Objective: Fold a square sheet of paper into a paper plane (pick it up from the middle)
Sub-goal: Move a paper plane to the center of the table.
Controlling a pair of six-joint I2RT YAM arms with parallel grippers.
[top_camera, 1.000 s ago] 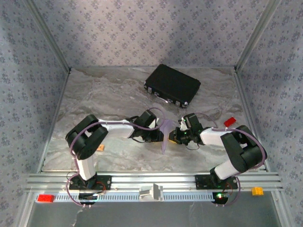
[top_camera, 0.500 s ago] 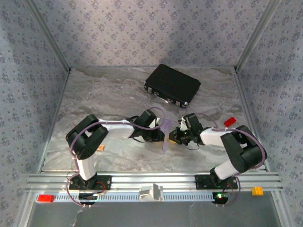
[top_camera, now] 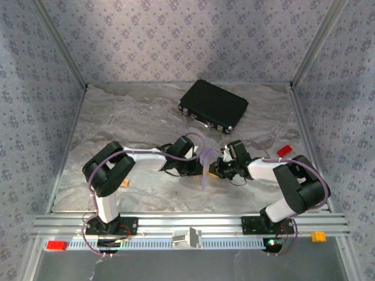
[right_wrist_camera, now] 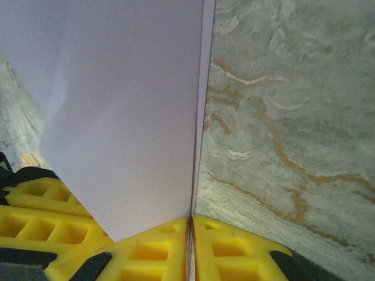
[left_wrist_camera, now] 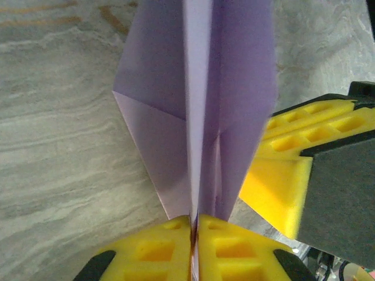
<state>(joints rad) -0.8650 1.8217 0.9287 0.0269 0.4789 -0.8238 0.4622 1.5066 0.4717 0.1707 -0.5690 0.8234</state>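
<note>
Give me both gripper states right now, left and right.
Left gripper: closed, pinching the folded lilac paper.
Right gripper: closed, pinching the same paper.

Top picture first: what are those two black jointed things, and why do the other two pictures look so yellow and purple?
Those are two robot arms bolted at the near edge of the table, seen from a camera above and behind them. Each arm ends in a gripper with two yellow-padded fingers. The other two pictures come from small cameras on the wrists, looking along those fingers. The left gripper and the right gripper are both shut on one piece of lilac paper, which is folded with a long centre crease and held between them. Also on the table are a black case at the back and a small red block at the right.
</note>
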